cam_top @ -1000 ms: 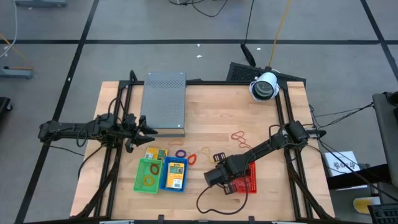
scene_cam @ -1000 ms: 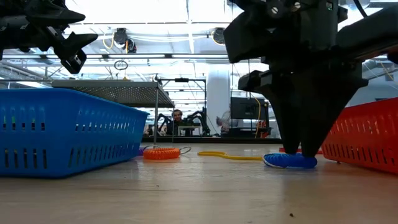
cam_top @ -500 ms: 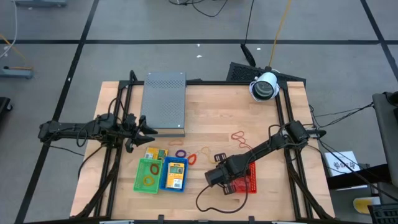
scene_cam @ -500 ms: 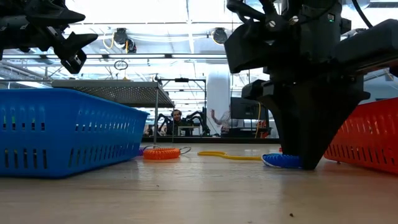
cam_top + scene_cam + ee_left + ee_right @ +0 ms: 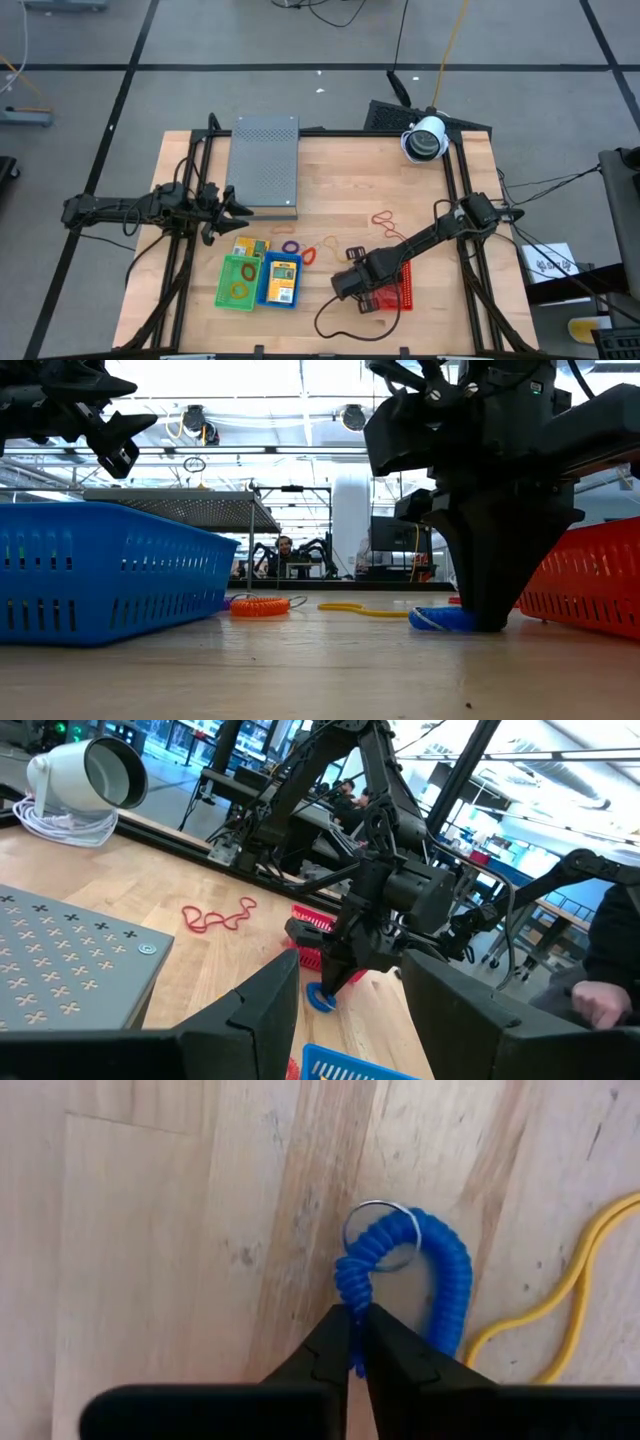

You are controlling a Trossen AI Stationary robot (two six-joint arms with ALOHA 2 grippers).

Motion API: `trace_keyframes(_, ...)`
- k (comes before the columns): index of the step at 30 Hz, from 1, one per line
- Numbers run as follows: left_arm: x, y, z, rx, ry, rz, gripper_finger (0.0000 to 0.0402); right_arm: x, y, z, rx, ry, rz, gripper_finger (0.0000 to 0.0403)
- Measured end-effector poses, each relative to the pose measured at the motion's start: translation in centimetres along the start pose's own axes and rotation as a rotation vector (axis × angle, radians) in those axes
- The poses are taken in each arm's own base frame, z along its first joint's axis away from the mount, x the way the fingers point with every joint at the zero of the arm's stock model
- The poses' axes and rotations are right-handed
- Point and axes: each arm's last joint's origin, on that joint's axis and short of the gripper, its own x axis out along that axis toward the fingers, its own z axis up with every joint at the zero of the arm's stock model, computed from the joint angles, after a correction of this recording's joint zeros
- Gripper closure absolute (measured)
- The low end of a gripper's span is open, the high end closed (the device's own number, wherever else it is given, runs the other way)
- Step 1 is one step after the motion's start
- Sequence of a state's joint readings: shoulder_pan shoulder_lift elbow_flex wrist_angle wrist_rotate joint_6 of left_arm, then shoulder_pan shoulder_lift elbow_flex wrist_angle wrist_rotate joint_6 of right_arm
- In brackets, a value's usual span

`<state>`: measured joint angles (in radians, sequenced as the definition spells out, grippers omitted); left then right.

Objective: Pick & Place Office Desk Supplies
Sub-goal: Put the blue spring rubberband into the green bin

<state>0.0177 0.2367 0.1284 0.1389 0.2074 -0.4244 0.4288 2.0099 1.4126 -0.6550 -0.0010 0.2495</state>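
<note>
Right gripper (image 5: pixel 355 1342) is positioned low over the wooden table (image 5: pixel 420 190), just beside the red basket (image 5: pixel 398 290), with its fingertips brought down to the surface. Its two dark fingers (image 5: pixel 325 1345) are clenched on the blue coiled loop (image 5: pixel 440 1285), pinched at the coil's end next to a small metal ring (image 5: pixel 382 1235). In the low view the same blue coiled loop (image 5: pixel 435 619) lies flat on the table at the foot of the right gripper (image 5: pixel 487 622), touching it. A yellow band (image 5: pixel 570 1280) is seen just beside the blue coil, and in the low view it lies farther back on the table.

Left gripper (image 5: pixel 232 208) is held above the table beside the grey perforated box (image 5: pixel 265 165), well apart from the right arm. Its fingers (image 5: pixel 260 1010) are spread apart and nothing is held between them.

Other supplies are distributed as follows. A green basket (image 5: pixel 238 281) holds an orange loop, and a blue basket (image 5: pixel 280 280) beside it holds a yellow-orange packet. A purple loop (image 5: pixel 291 246) and an orange coil (image 5: pixel 259 606) lie on the table near the blue basket. A red band (image 5: pixel 215 916) lies on open wood farther toward the white camera (image 5: pixel 425 138).
</note>
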Motion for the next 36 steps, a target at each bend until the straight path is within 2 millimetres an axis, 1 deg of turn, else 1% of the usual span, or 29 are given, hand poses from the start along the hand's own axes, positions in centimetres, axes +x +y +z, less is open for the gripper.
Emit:
trace_keyframes(4,0.0,0.0,0.0,-0.001,0.0,0.0,0.0215,-0.7,0.0,0.2,0.014,-0.037,0.005,0.0397)
trace_keyframes(6,0.0,0.0,0.0,0.0,0.0,0.0,0.0215,-1.8,0.2,0.2,0.026,-0.065,0.008,0.0398)
trace_keyframes(12,0.0,0.0,0.0,-0.001,0.0,0.0,0.0215,-6.6,0.3,0.2,0.095,-0.204,-0.006,0.04)
trace_keyframes(18,0.0,0.0,0.0,-0.001,0.0,0.0,0.0215,-12.4,0.7,-0.3,0.11,-0.419,-0.035,0.0401)
trace_keyframes(20,0.0,0.0,0.0,0.0,0.0,0.0,0.0215,-13.9,0.9,-0.4,0.106,-0.49,-0.028,0.0402)
trace_keyframes(22,0.0,0.0,0.0,-0.001,0.0,0.0,0.0215,-15.0,1.1,-0.3,0.091,-0.56,-0.022,0.0402)
trace_keyframes(31,0.0,0.0,0.0,0.0,0.0,0.0,0.0215,-17.2,1.8,2.0,-0.108,-0.861,0.064,0.0402)
trace_keyframes(33,0.0,0.0,0.0,-0.001,0.0,0.0,0.0215,-17.4,1.6,2.8,-0.14,-0.919,0.051,0.0402)
trace_keyframes(36,0.0,0.0,0.0,0.0,0.0,0.0,0.0215,-17.6,1.2,4.3,-0.191,-0.951,0.004,0.0402)
